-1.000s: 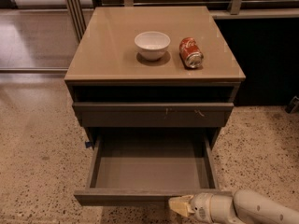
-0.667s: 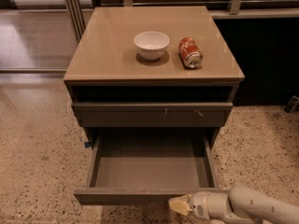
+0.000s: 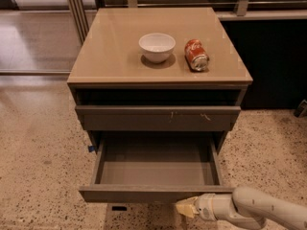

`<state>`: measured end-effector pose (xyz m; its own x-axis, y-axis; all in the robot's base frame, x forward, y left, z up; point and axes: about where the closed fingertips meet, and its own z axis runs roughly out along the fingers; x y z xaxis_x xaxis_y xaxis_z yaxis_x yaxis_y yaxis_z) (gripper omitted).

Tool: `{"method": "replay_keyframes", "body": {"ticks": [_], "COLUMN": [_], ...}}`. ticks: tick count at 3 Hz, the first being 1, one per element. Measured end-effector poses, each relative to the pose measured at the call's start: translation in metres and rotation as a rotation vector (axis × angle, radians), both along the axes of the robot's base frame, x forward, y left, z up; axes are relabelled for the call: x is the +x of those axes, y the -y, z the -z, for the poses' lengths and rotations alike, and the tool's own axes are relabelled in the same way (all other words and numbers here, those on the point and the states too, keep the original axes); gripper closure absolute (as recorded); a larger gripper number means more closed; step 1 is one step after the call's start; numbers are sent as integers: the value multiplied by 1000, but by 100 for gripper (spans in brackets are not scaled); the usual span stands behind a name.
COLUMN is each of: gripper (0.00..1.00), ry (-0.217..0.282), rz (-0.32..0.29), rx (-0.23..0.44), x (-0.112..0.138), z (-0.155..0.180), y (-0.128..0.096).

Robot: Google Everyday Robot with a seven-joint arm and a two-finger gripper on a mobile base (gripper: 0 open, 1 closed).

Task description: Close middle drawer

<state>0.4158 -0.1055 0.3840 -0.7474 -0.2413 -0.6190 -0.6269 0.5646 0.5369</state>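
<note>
Shows the middle drawer [image 3: 148, 194] pulled well out of its cabinet toward the camera, long axis running left to right, plain front facing forward. Places the gripper [image 3: 187, 208] low at right, just under that front's right part; cannot tell whether open or closed. Shows a white bowl [image 3: 157, 47] beside a red can [image 3: 196, 55] lying sideways on the worktop [image 3: 110, 51].
</note>
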Motion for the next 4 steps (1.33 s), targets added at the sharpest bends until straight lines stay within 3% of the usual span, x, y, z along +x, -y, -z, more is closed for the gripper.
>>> {"method": "replay_keyframes", "body": {"ticks": [1,2,3,4], "gripper": [100,100,100,100], "ry": [56,63,156,227], "rz": [-82,-90,-204,-262], "rx": [-14,-16,-85,-159], "x": [19,19,47,66], "z": [5,6,2,-2], "y": [4,4,1,0]}}
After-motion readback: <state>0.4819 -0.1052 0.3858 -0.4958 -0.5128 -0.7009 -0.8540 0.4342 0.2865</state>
